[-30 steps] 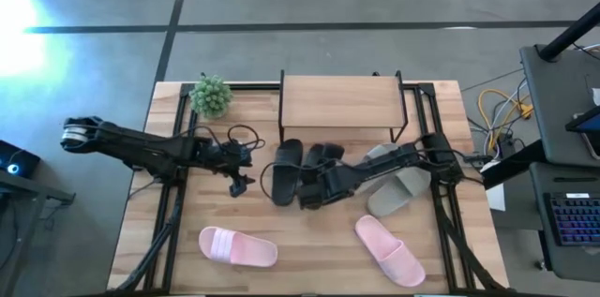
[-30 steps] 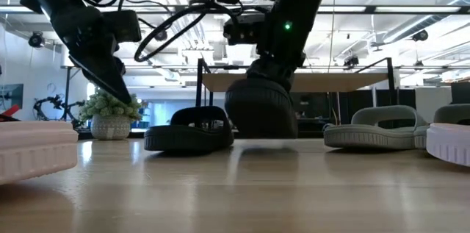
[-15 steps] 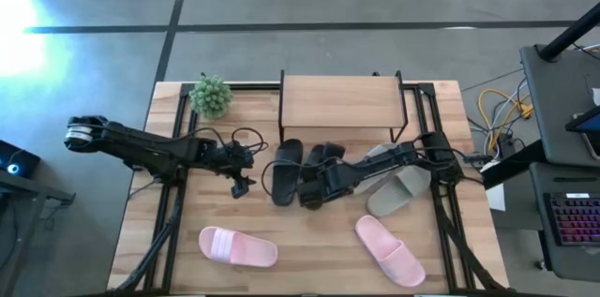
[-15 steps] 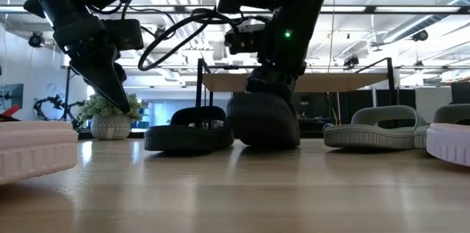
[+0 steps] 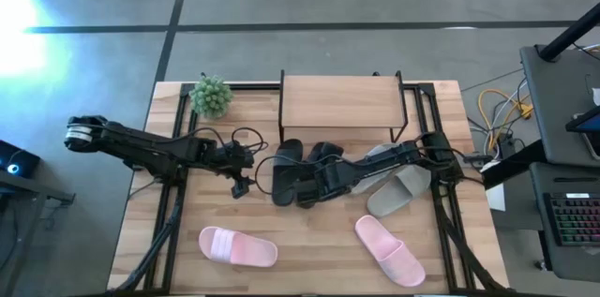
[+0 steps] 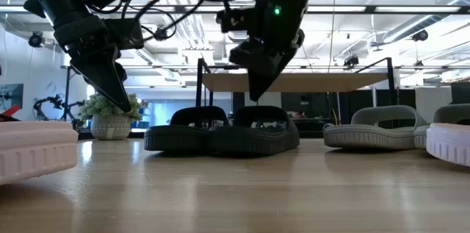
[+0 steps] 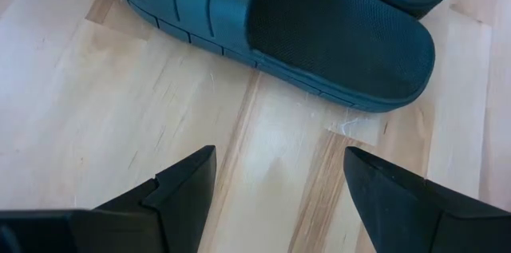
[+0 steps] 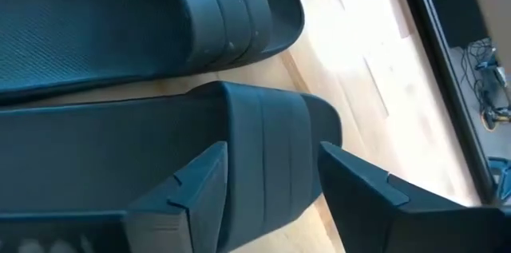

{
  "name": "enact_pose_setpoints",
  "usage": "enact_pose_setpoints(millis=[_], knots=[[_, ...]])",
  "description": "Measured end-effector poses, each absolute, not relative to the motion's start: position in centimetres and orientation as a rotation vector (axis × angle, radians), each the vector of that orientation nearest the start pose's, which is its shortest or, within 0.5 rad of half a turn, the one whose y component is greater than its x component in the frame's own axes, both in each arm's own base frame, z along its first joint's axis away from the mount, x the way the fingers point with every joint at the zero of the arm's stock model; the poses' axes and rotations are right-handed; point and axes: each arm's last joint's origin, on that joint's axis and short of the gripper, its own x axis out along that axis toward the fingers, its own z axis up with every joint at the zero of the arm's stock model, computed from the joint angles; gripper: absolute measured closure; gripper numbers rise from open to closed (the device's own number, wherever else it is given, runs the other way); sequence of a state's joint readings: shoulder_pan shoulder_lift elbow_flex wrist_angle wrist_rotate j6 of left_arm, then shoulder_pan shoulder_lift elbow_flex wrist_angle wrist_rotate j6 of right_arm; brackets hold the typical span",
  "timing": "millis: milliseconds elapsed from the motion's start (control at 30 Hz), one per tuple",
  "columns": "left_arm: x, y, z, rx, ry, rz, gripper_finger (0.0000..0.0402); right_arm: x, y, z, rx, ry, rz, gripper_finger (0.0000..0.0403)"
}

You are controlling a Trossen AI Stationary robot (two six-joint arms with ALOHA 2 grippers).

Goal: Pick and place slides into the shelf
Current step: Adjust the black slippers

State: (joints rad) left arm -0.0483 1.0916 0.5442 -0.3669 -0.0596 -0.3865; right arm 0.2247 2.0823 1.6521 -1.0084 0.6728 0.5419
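Hovering just above a black sandal [image 6: 257, 131], the right claw [image 6: 257, 90] has its fingers spread with nothing between them. Beside that sandal lies its twin [image 5: 284, 171], touching it; the left claw [image 5: 240, 187], also spread, waits near it. Beyond stands the shelf [image 5: 339, 102], bare on top.

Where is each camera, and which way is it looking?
High: above, looking straight down at the table; both arms show.
Low: at tabletop height, looking across; arms come from above.
Left wrist: on the left arm, past its open fingers.
Right wrist: on the right arm; open fingers straddle a black slide.
All four show the black slides.
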Motion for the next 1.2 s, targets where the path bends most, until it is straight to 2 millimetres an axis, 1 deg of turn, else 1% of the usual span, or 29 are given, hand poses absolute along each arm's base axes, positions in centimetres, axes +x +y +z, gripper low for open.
enact_pose_setpoints(millis=[133, 233, 333, 433, 500, 567, 700, 767, 800, 967, 1133, 1200], knots=[[19.8, -0.8, 18.5, -0.314, 0.897, 0.178, 0.0141, 40.3, 7.9, 20.5, -0.177, 1.136, -0.680, 0.0216], [19.9, -1.0, 18.5, -0.344, 0.893, 0.118, 0.0141, 40.3, 8.5, 22.0, -0.153, 1.161, -0.651, 0.0216], [19.8, -1.1, 18.0, -0.403, 0.892, 0.079, 0.0147, 39.6, 8.8, 23.6, -0.002, 1.229, -0.678, 0.0225], [19.5, -1.0, 17.2, -0.465, 0.885, 0.099, 0.0169, 38.6, 9.0, 24.8, 0.134, 1.273, -0.786, 0.0248], [19.3, -0.9, 16.9, -0.487, 0.896, 0.109, 0.0196, 38.2, 9.0, 25.2, 0.228, 1.291, -0.846, 0.0273], [19.3, -0.8, 16.8, -0.510, 0.900, 0.113, 0.0234, 37.9, 9.1, 25.3, 0.320, 1.310, -0.896, 0.0304], [19.3, -0.7, 16.8, -0.522, 0.894, 0.106, 0.0328, 37.5, 9.9, 25.0, 0.455, 1.319, -0.956, 0.0369], [19.5, -0.6, 16.9, -0.514, 0.874, 0.111, 0.0376, 37.3, 10.3, 24.5, 0.507, 1.330, -0.982, 0.0387], [19.5, -0.5, 16.9, -0.497, 0.861, 0.118, 0.0388, 37.2, 10.5, 24.3, 0.534, 1.333, -1.000, 0.0389], [20.4, 0.1, 16.6, -0.395, 0.794, 0.220, 0.0385, 36.3, 12.2, 23.6, 0.595, 1.301, -1.081, 0.0390], [22.4, 0.6, 15.0, -0.392, 0.780, 0.139, 0.0384, 35.8, 13.3, 23.6, 0.626, 1.275, -1.119, 0.0390], [23.0, 0.7, 14.2, -0.382, 0.811, 0.137, 0.0384, 35.7, 13.6, 23.6, 0.636, 1.269, -1.129, 0.0390]])
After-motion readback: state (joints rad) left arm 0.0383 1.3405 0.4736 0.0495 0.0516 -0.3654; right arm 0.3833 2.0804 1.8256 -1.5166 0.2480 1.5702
